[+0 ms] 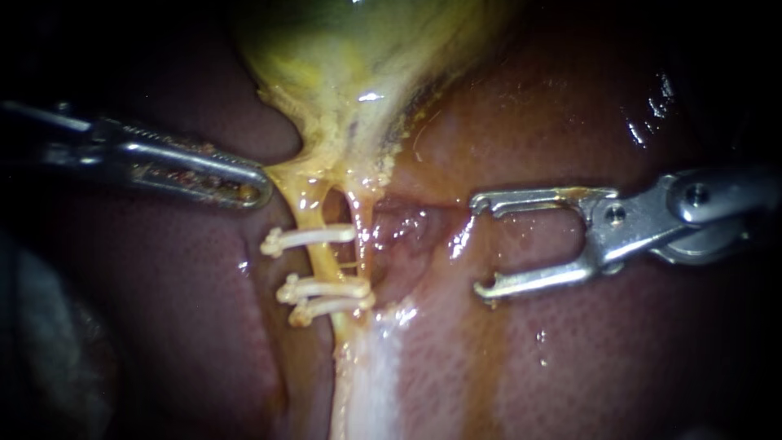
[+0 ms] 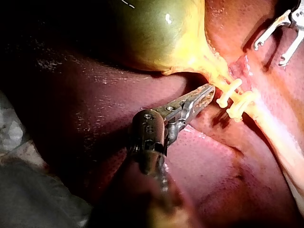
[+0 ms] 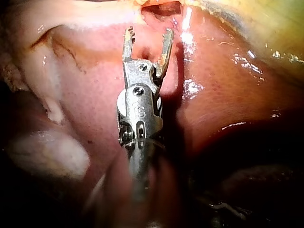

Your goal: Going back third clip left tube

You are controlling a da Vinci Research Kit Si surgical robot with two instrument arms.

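The yellow-green gallbladder (image 1: 358,49) narrows into two thin yellow tubes, the left tube (image 1: 303,208) and the right tube (image 1: 361,220). Three white clips sit across the left tube: one higher (image 1: 314,236) and two close together lower down (image 1: 322,287) (image 1: 330,308). My left instrument (image 1: 257,189) lies with its jaws shut, its tip against the yellow tissue just above the clips (image 2: 232,97); it is also seen in the left wrist view (image 2: 208,91). My right instrument (image 1: 479,246) is off to the right of the tubes, jaws open and empty (image 3: 148,33).
Reddish-brown liver (image 1: 619,358) surrounds the tubes on both sides. A pale whitish band of tissue (image 1: 371,383) runs down below the clips. Grey cloth (image 2: 28,190) lies at the lower left edge, below the left instrument's shaft.
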